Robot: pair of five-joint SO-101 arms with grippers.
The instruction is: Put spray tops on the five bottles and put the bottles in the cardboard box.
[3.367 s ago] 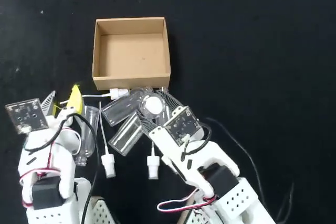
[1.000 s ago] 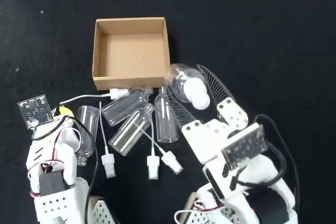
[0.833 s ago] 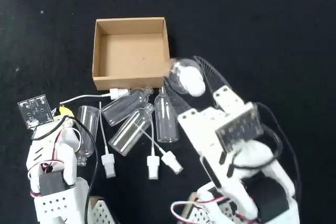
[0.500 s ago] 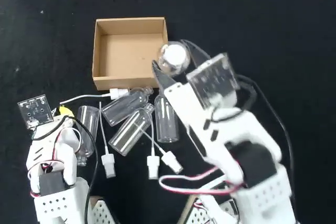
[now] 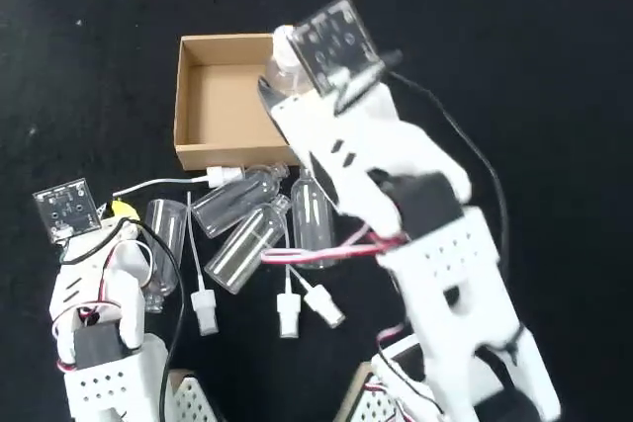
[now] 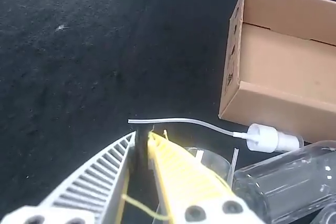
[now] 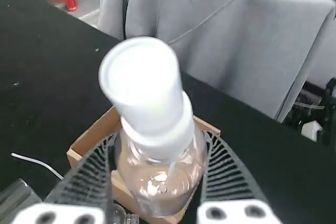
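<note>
Near left, the left tool (image 6: 143, 137) sits low over the black counter (image 5: 514, 66) with its white and yellow fingers pretty much together, nothing between them. Just right of it, four uncapped bottles (image 5: 237, 200) lie on their sides in a loose bunch in front of the cardboard box (image 5: 223, 111). One loose spray top (image 5: 223, 177) sits near the box's near wall, its thin tube trailing off left. Three more spray tops (image 5: 288, 313) lie on the near side of the bottles. Further right, the right tool (image 7: 160, 150) is clamped on the capped bottle (image 7: 157, 179), white cap (image 7: 142, 85) tilted toward the camera. It's held up over the box's far right corner.
</note>
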